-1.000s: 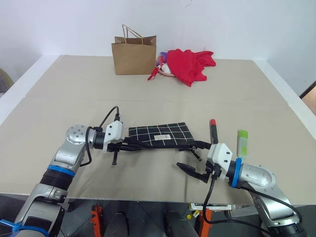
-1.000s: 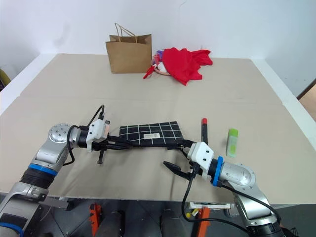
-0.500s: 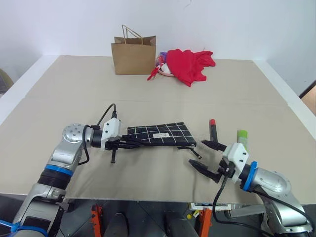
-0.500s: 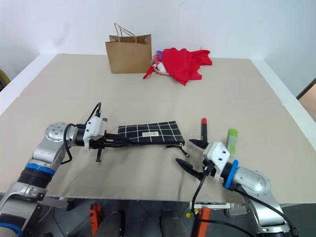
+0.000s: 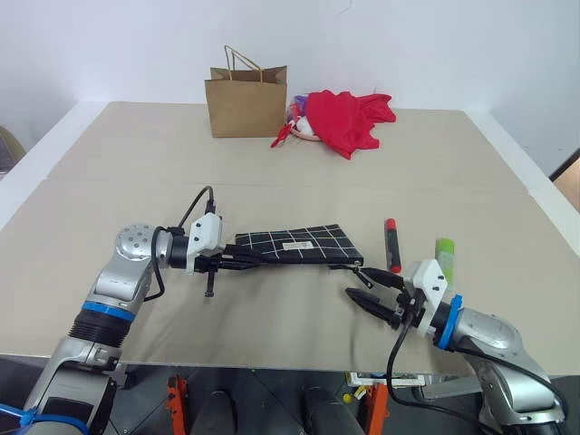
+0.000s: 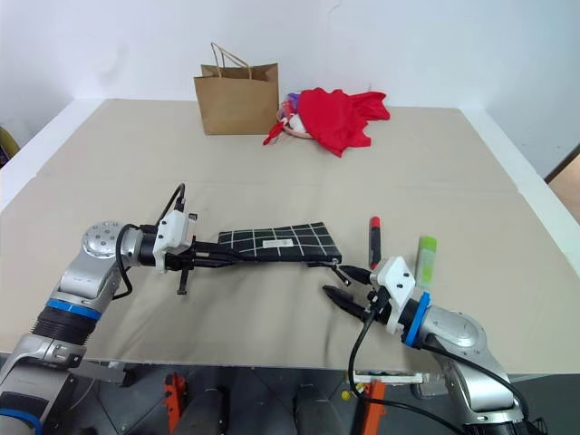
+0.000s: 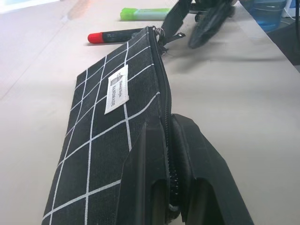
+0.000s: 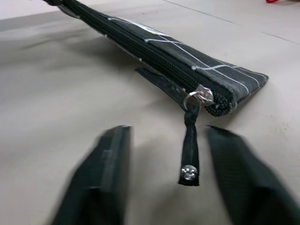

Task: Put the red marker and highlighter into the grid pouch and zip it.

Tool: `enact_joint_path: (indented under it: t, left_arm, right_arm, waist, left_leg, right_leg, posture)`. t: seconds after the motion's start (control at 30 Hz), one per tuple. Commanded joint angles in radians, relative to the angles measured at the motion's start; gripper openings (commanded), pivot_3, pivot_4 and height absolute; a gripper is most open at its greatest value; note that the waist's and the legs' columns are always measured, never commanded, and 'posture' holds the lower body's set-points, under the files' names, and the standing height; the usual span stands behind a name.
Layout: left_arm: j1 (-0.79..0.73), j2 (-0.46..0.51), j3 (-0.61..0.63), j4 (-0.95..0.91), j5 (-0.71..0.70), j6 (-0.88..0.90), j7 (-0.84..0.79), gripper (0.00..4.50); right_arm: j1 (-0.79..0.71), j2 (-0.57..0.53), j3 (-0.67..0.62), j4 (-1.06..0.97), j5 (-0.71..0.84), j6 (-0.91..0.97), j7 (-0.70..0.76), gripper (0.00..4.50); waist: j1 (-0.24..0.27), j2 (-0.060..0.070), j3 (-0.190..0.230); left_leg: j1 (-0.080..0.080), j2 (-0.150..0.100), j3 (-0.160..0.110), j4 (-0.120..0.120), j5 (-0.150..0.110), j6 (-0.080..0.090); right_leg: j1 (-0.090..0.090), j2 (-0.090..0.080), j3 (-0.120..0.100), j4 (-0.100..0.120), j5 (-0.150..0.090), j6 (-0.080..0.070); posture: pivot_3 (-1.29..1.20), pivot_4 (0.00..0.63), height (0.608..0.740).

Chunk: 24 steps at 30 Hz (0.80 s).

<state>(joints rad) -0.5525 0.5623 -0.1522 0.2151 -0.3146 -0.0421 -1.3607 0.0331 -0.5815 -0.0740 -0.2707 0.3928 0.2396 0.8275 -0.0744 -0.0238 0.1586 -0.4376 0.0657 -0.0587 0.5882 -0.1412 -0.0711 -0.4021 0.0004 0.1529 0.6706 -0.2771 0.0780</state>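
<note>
Gripping one end of the flat black fabric grid pouch with thin white lines (image 5: 294, 245), my left tool (image 5: 237, 261) is clamped on its zipper edge, lifting that end off the beige counter (image 5: 272, 163). The zip looks closed. Its black zipper pull (image 8: 190, 149) dangles between the parted fingers of my right tool (image 5: 370, 292), not pinched. The slim black red-capped marker (image 5: 391, 245) and chunky light-green highlighter (image 5: 445, 258) lie outside, beside the pouch, so opening, loading and zipping all remain.
</note>
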Motion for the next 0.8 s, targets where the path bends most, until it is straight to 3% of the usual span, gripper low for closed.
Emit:
enact_joint_path:
  t: [0.03,0.1,0.13,0.33,0.8]
  left_arm:
    - [-0.01,-0.005,0.017,-0.041,-0.016,-0.001,0.005,0.0]
    - [-0.01,-0.007,0.015,-0.042,-0.015,-0.001,0.006,0.0]
    - [-0.011,-0.008,0.015,-0.042,-0.015,-0.001,0.005,0.0]
    - [-0.012,-0.016,0.013,-0.043,-0.013,-0.001,0.009,0.0]
    - [-0.02,-0.087,-0.015,-0.019,0.02,-0.041,0.039,0.0]
  right_arm:
    - [-0.019,0.007,0.006,-0.003,0.008,0.006,0.0,0.9]
    - [-0.023,0.006,0.015,0.0,0.002,0.008,0.004,0.07]
    - [-0.025,0.005,0.017,0.0,0.0,0.008,0.005,0.03]
    - [-0.037,-0.009,0.037,-0.04,0.005,0.028,0.011,0.03]
    - [-0.253,0.042,0.238,-0.103,-0.034,0.177,-0.011,0.03]
  waist:
    - [0.0,0.0,0.0]
    - [0.0,0.0,0.0]
    - [0.0,0.0,0.0]
    - [0.0,0.0,0.0]
    - [0.0,0.0,0.0]
  left_leg:
    - [0.0,0.0,0.0,0.0,0.0,0.0]
    - [0.0,0.0,0.0,0.0,0.0,0.0]
    - [0.0,0.0,0.0,0.0,0.0,0.0]
    - [0.0,0.0,0.0,0.0,0.0,0.0]
    - [0.0,0.0,0.0,0.0,0.0,0.0]
  right_leg:
    - [0.0,0.0,0.0,0.0,0.0,0.0]
    - [0.0,0.0,0.0,0.0,0.0,0.0]
    - [0.0,0.0,0.0,0.0,0.001,0.001]
    - [0.0,0.0,0.0,0.0,0.001,0.001]
    - [0.0,0.0,0.0,0.0,0.002,0.003]
  posture:
    - [0.0,0.15,0.74]
    - [0.0,0.15,0.74]
    - [0.0,0.15,0.74]
    - [0.0,0.15,0.74]
    - [0.0,0.15,0.74]
